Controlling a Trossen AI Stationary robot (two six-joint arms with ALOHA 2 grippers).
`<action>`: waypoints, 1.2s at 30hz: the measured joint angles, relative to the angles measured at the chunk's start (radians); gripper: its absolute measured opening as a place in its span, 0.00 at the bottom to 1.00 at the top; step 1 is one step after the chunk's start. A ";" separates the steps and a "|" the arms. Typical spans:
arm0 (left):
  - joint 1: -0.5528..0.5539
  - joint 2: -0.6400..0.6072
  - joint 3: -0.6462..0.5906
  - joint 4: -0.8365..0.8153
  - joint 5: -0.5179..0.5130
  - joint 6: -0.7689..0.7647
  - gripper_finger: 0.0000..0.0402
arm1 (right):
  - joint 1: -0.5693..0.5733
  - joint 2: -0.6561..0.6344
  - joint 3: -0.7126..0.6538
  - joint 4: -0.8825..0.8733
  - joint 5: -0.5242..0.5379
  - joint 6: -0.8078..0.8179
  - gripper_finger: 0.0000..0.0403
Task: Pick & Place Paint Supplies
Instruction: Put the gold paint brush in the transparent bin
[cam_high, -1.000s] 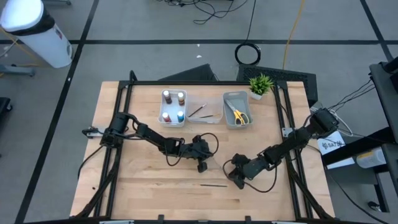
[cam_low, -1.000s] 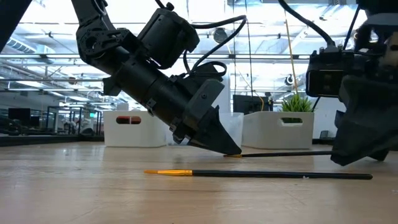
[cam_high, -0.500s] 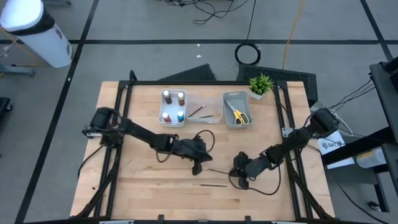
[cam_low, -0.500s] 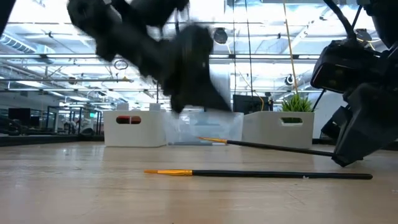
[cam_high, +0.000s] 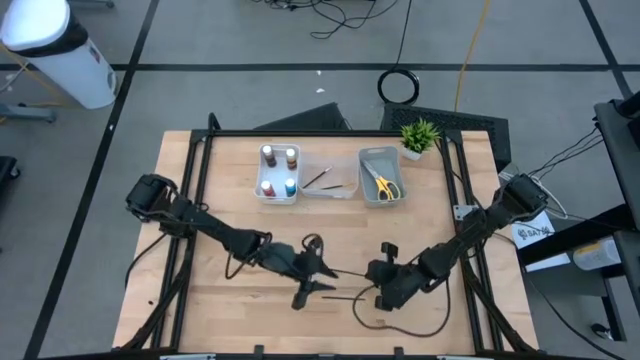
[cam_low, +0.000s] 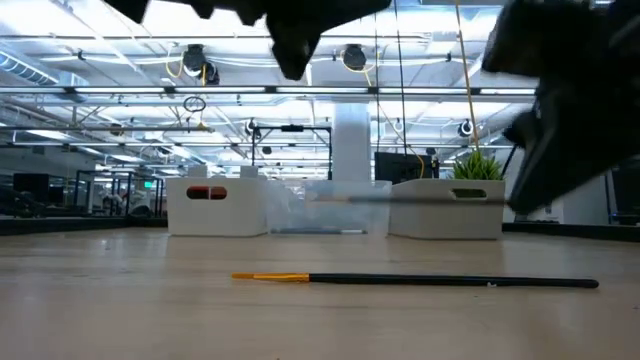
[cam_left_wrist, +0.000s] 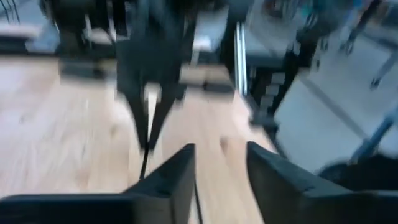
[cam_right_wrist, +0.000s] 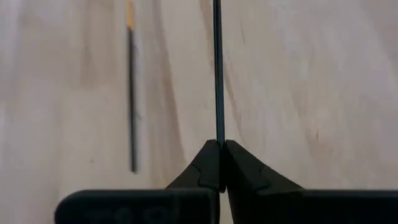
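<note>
My right gripper (cam_high: 379, 281) (cam_right_wrist: 219, 147) is shut on a thin dark brush (cam_high: 350, 273) (cam_low: 400, 197) that sticks out toward the table's left, above the wood. My left gripper (cam_high: 318, 279) (cam_left_wrist: 219, 163) is open near that brush's free end; I see no touch. A second dark brush with a yellow band (cam_high: 342, 297) (cam_low: 415, 282) (cam_right_wrist: 130, 93) lies flat on the table nearer the near edge. Paint bottles (cam_high: 278, 171) stand in the white tray, brushes (cam_high: 322, 180) lie in the clear tray, and yellow-handled scissors (cam_high: 384, 186) in the grey tray. My right gripper pinches the brush's thin shaft (cam_right_wrist: 219, 134) between its two fingertips (cam_right_wrist: 239, 168), at the end nearest the gripper. The shaft runs straight on from the fingertips. The brush is lifted clear of the table and lies about level.
The white tray (cam_high: 262, 190), clear tray (cam_high: 345, 192) and grey tray (cam_high: 366, 195) sit in a row toward the far edge, with a small potted plant (cam_high: 420, 135) at their right. Bare wood stretches between the trays and the grippers. Black frame rails line the table's sides.
My right gripper has risen with the brush: its yellow-banded end left the table first, and now the whole brush hangs clear and level. My left gripper has lifted away from that brush's end and swung toward the near edge. The other brush has stayed put.
</note>
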 joint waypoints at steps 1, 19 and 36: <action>-0.006 0.000 0.000 -0.035 -0.008 0.008 0.39 | 0.008 0.000 0.022 -0.014 0.027 -0.012 0.00; 0.016 0.000 0.000 -0.228 -0.083 -0.035 0.60 | 0.034 -0.001 0.087 0.002 0.201 -0.157 0.00; 0.067 -0.001 0.002 -0.289 -0.041 -0.130 0.18 | 0.033 -0.002 0.088 0.065 0.203 -0.202 0.00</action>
